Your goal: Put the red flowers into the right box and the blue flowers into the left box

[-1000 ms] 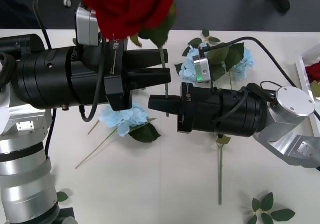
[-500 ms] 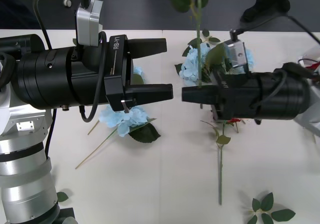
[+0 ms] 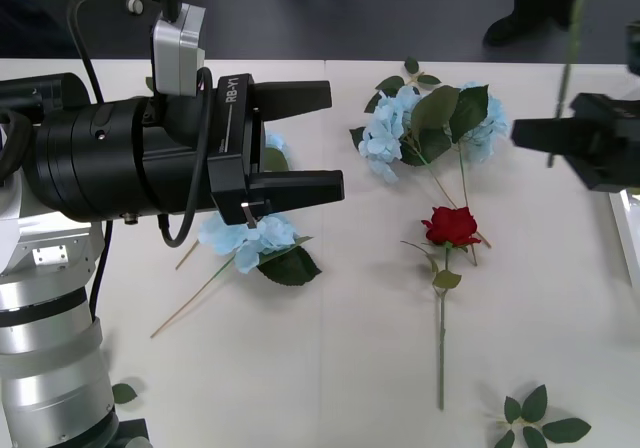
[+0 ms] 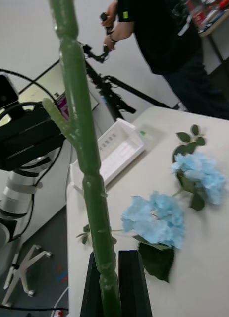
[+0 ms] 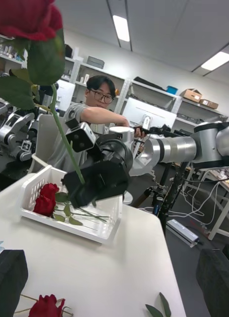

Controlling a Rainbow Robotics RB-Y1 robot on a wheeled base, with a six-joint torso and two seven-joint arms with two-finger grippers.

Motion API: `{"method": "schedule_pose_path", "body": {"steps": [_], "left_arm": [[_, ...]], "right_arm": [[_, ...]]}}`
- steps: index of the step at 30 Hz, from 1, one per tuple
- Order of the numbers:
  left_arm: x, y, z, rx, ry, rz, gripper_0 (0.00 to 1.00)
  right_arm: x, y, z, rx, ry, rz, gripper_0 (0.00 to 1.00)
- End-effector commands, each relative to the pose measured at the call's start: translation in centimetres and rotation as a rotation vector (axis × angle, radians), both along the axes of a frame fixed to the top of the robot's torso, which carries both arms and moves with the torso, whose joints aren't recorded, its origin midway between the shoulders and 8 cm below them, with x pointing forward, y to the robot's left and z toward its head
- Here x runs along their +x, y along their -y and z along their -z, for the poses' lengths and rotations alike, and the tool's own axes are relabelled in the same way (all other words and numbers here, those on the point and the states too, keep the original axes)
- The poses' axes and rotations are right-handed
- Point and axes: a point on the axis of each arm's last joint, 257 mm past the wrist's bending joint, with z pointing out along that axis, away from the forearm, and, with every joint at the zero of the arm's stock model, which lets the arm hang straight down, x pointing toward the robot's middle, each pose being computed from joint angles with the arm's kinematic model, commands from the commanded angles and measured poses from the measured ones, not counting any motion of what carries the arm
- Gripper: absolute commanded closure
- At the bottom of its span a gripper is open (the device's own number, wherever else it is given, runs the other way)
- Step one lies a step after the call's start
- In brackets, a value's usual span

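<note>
**Counting flowers and looking at the room around them**

We count four red roses. One lies on the white table [image 3: 330, 368], its bloom [image 3: 450, 226] near the middle and its stem pointing toward the robot. Two are already inside the right box [image 5: 70, 210], resting on the bottom [image 5: 45, 198]. The fourth [image 5: 25, 17] is held up in the air by the right gripper [image 3: 545, 133], whose two black fingers [image 4: 134, 282] are squeezed tight on its green stem [image 4: 82, 138]. That gripper is at the right edge of the table, close to the right box.

We count four blue hydrangea heads in the front view. Two sit together at the far side of the table [image 3: 385, 133], with big dark leaves. Two lie under the left gripper [image 3: 240, 238].

The left gripper [image 3: 330, 138] hangs above the left side of the table with its fingers spread wide and nothing in them.

The near middle of the table is bare, so there is room there. A loose leaf sprig [image 3: 540, 418] lies by the near right edge.
</note>
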Motion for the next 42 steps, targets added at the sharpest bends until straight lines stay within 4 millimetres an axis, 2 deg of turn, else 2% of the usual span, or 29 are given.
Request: {"method": "schedule_pose_path", "body": {"steps": [1, 4, 9, 12, 14, 18, 21, 22, 26, 28, 31, 32, 36, 37, 38, 42], "left_arm": [[0.4, -0.7, -0.2, -0.002, 0.045, -0.039, 0.0], [1.6, -1.6, 0.7, 0.055, 0.035, -0.084, 0.0], [3.5, -3.1, 2.7, 0.145, -0.043, -0.158, 0.0], [5.4, -4.8, 4.1, 0.203, -0.138, -0.237, 0.0], [6.0, -5.7, 5.0, 0.232, -0.189, -0.271, 0.0], [7.7, -8.0, 7.5, 0.289, -0.289, -0.375, 0.0], [8.9, -9.5, 9.2, 0.337, -0.313, -0.448, 0.0], [9.1, -9.8, 9.6, 0.346, -0.319, -0.463, 0.0], [10.8, -12.3, 12.3, 0.416, -0.351, -0.578, 0.0], [11.3, -13.2, 13.2, 0.447, -0.361, -0.621, 0.0], [12.6, -14.8, 15.3, 0.528, -0.371, -0.712, 0.0], [12.8, -15.1, 15.7, 0.542, -0.378, -0.732, 0.0], [14.0, -16.7, 18.2, 0.609, -0.467, -0.86, 0.0], [14.1, -16.8, 18.5, 0.615, -0.481, -0.878, 0.0], [14.4, -16.9, 19.2, 0.638, -0.503, -0.917, 0.0], [15.3, -17.4, 20.6, 0.675, -0.549, -1.008, 0.0]], "right_arm": [[2.0, 6.3, -1.6, -0.075, 0.025, 0.1, 1.0], [3.4, 10.9, -2.1, -0.131, 0.018, 0.182, 1.0], [5.2, 15.9, -1.3, -0.245, 0.013, 0.301, 1.0], [6.6, 19.4, 0.3, -0.372, 0.025, 0.393, 1.0], [7.2, 20.9, 1.4, -0.441, 0.034, 0.431, 1.0], [8.2, 24.9, 4.1, -0.505, -0.102, 0.576, 1.0], [8.6, 27.9, 5.4, -0.534, -0.186, 0.685, 1.0], [8.7, 28.6, 5.6, -0.536, -0.201, 0.711, 1.0], [9.0, 33.8, 6.1, -0.556, -0.283, 0.892, 1.0], [8.8, 36.2, 6.2, -0.568, -0.316, 0.964, 1.0], [7.6, 41.5, 6.6, -0.626, -0.371, 1.108, 1.0], [7.3, 42.3, 6.7, -0.635, -0.382, 1.131, 1.0], [4.2, 48.3, 8.3, -0.736, -0.456, 1.277, 1.0], [3.7, 49.0, 8.5, -0.748, -0.468, 1.296, 1.0], [2.4, 51.0, 9.1, -0.775, -0.493, 1.347, 1.0], [0.0, 54.0, 10.5, -0.831, -0.526, 1.412, 1.0]]}}
